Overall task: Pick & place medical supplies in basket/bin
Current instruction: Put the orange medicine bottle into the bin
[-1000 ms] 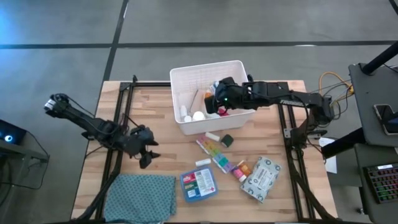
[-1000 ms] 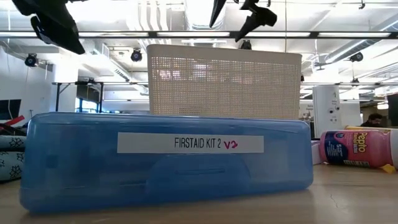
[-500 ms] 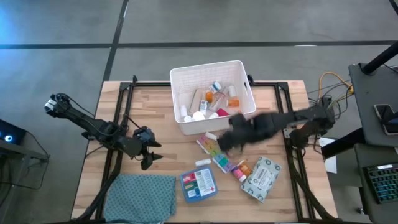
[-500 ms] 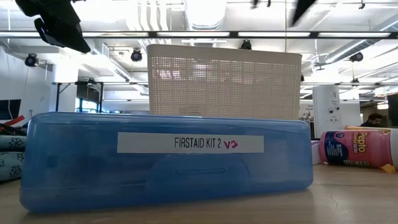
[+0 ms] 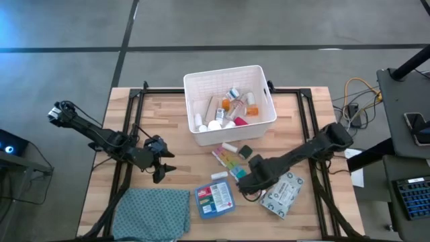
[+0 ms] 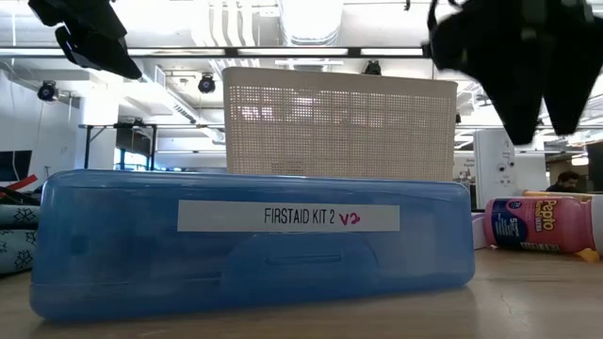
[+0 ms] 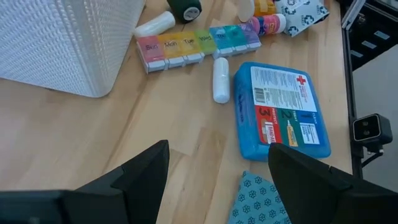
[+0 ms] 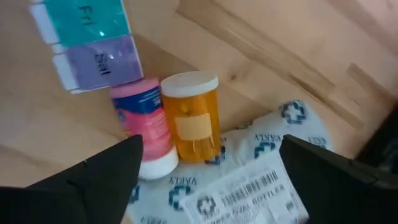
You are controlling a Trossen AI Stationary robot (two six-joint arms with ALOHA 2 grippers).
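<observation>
The white bin at the table's far middle holds several small supplies. In front of it lie the pill organiser strip, two white tubes, a dark roll, the blue first-aid box and the wipes pack. My right gripper hangs open, pointing down, over an orange bottle and a pink bottle that lie side by side against the wipes pack. It touches nothing. My left gripper waits open above the table's left side.
A teal patterned cloth lies at the near left corner. Black frame rails run along the table on both sides. Bare wood lies between my left gripper and the first-aid box.
My right gripper has swung from above the bin toward the table's near edge and come down, tipping until it points straight down over the orange and pink bottles. My left arm has kept still.
</observation>
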